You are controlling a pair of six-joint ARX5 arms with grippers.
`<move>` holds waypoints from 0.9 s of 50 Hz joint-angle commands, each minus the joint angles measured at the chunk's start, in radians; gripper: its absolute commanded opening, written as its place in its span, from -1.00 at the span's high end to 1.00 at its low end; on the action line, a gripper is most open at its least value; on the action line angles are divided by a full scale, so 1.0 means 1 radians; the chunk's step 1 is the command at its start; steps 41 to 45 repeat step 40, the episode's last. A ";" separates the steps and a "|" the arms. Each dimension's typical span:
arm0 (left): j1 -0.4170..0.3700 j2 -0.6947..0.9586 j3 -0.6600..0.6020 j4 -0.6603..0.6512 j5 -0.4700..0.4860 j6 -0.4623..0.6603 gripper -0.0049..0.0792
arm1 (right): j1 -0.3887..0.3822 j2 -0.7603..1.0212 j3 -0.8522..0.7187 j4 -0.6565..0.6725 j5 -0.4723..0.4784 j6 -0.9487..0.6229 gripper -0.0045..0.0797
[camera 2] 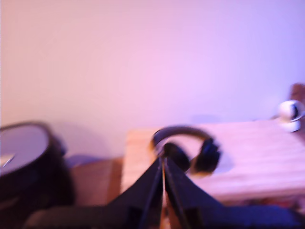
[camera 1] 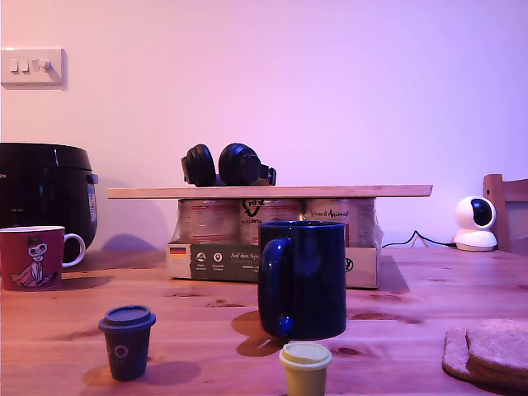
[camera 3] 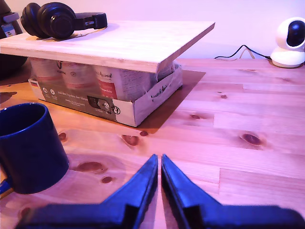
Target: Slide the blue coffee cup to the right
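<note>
The blue coffee cup [camera 1: 303, 276] is a big glossy navy mug. It stands upright on the wooden table near the middle of the exterior view, handle toward that view's left. Neither arm shows in the exterior view. In the second wrist view my second gripper [camera 3: 158, 162] is shut and empty, low over the table, with the blue coffee cup [camera 3: 28, 143] off to one side and not touching it. The first wrist view is blurred. There my first gripper [camera 2: 163, 164] is shut on nothing, high up and pointing at the headphones [camera 2: 190, 150].
Behind the cup a wooden board [camera 1: 272, 191] with black headphones [camera 1: 227, 165] rests on a box of cans [camera 1: 214, 260]. A red mug [camera 1: 31, 257], small grey lidded cup [camera 1: 126, 341], yellow lidded cup [camera 1: 305, 367], black cooker [camera 1: 45, 190], white camera [camera 1: 474, 223] and cork mats [camera 1: 491, 351] stand around.
</note>
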 commanded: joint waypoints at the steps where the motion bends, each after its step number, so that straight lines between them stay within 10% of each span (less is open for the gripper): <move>1: 0.010 -0.029 -0.056 0.025 -0.001 0.005 0.93 | 0.000 -0.006 -0.009 0.005 0.001 0.000 0.92; 45: 0.106 -0.253 -0.444 0.228 0.003 -0.048 0.93 | 0.000 -0.006 -0.009 0.005 0.001 0.000 0.92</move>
